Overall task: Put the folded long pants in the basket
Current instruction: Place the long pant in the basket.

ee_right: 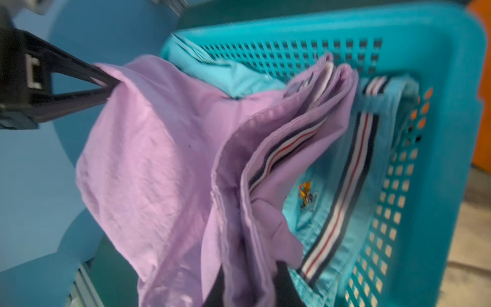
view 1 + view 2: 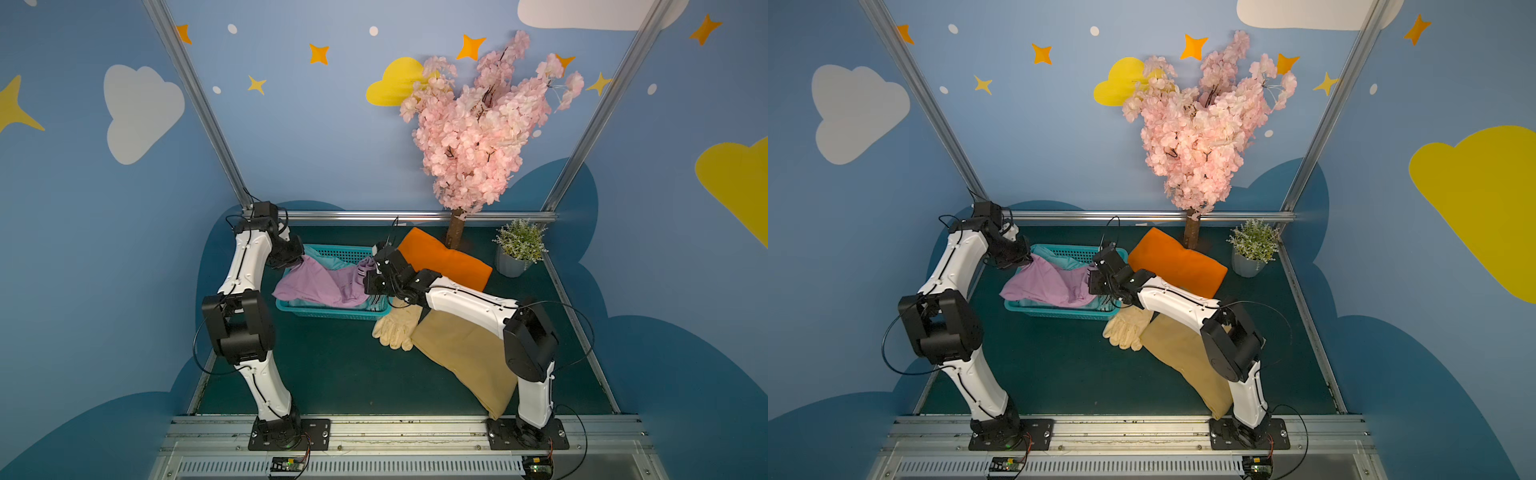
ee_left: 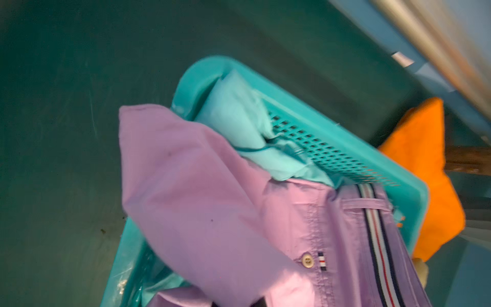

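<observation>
In both top views the left gripper point(image 2: 302, 261) and right gripper point(image 2: 372, 272) each pinched tight on one end of the lilac pants point(image 2: 320, 284), which were slung over the basket point(image 2: 332, 312). The left end worried me. It hung past the basket's side rim, so a release there could leave cloth draped outside, and any drag might shift the basket. The orange pants point(image 2: 444, 261) and tan pants point(image 2: 461, 353) lay outside on the table point(image 2: 332, 374), with the gloves point(image 2: 395, 328) beside the tan pair.

The left wrist view showed the teal pants point(image 3: 239, 125) inside the basket against a mesh wall, the lilac partly over them.

In the right wrist view, the teal pair's striped waistband lay low in the basket with the lilac folds bunched above.
</observation>
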